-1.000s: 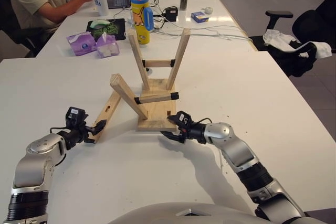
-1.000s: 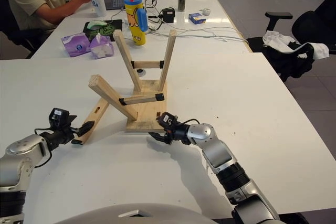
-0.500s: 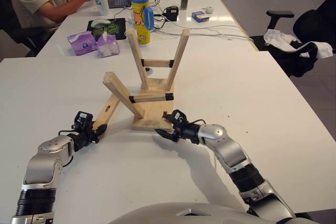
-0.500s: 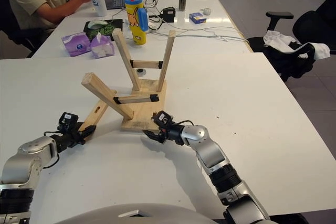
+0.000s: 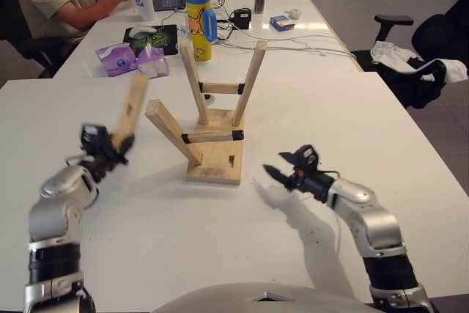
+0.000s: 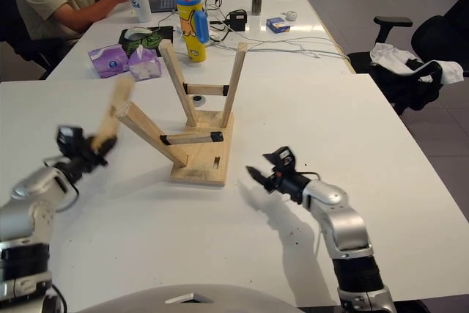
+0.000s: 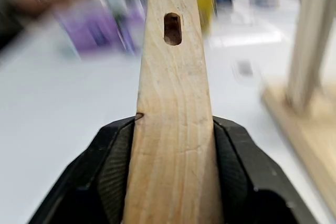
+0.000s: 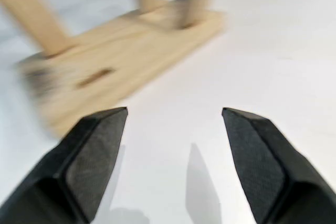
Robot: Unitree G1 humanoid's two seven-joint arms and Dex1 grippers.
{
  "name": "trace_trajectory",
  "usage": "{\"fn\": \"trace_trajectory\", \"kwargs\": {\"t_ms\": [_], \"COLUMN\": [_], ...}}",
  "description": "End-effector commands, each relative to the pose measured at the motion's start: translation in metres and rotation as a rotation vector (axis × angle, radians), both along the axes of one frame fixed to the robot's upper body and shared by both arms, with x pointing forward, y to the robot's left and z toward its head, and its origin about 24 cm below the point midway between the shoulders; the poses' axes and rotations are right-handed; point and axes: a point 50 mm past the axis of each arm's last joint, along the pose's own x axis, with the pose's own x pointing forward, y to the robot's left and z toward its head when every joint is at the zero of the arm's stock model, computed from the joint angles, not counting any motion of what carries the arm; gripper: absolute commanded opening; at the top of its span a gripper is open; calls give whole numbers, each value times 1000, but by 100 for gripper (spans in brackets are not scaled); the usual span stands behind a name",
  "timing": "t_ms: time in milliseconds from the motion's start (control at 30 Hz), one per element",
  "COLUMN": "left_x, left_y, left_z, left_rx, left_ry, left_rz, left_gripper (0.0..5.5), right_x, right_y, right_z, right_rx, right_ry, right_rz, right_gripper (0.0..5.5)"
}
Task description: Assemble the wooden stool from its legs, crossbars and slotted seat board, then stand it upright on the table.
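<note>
Grips a loose leg in the left jaws, shut firmly on its lower end, with a dark pad against each side of the wood. Holds that leg clear of the desk, tilted up and away, left of the half-built stool and not touching it. Shows an oval mortise hole in the face of the held leg, farther up from the grip.

Keeps the right jaws spread wide with nothing between the pads. Hangs them low over the desk, to the right of the seat board, near it but apart, tips aimed toward its edge.

On the desk between the two arms, bottom up: the seat board lying flat. At its far end, two upright legs seated in it, splayed slightly outward and joined by a crossbar. On the near left, a leaning leg slanting off to the left, holding a second crossbar with dark ends, its other end free. Near the right front corner of the board, an open slot with no leg in it.

Farther back on the next desk: a yellow cup and purple tissue packs.
</note>
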Motion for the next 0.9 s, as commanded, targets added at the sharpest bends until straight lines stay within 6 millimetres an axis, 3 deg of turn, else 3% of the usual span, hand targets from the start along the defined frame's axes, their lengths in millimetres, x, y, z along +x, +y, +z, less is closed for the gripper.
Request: {"fn": "trace_trajectory", "kwargs": {"t_ms": [33,133,267,433,500,600,733,800,900], "left_x": [10,7,-5,-25,-33,-38,-44,-49,-56], "left_y": [-3,-32,-77,-125,-143,-161,-166,-169,-171], "left_z": [50,98,148,164,158,132,94,77,56], "left_rx": [-46,-147,-202,-353,-409,-500,-596,-595,-618], "left_ry": [-218,-394,-446,-415,-358,-236,-77,20,143], "left_rz": [-56,-316,-613,-905,-991,-1035,-1049,-1099,-1170], "left_gripper": [204,204,204,204,204,204,204,204,204], "right_x": [22,28,29,26,21,5,-17,-20,-19], "right_y": [-5,-3,4,8,8,6,-7,-14,-15], "right_z": [23,42,65,88,98,112,120,123,127], "right_rx": [113,232,358,524,594,704,789,839,876], "right_ry": [-77,-111,-117,-112,-90,-6,94,98,98], "right_rz": [-53,-9,105,201,269,435,604,615,621], "right_gripper": [335,335,335,335,353,391,449,482,488]}}
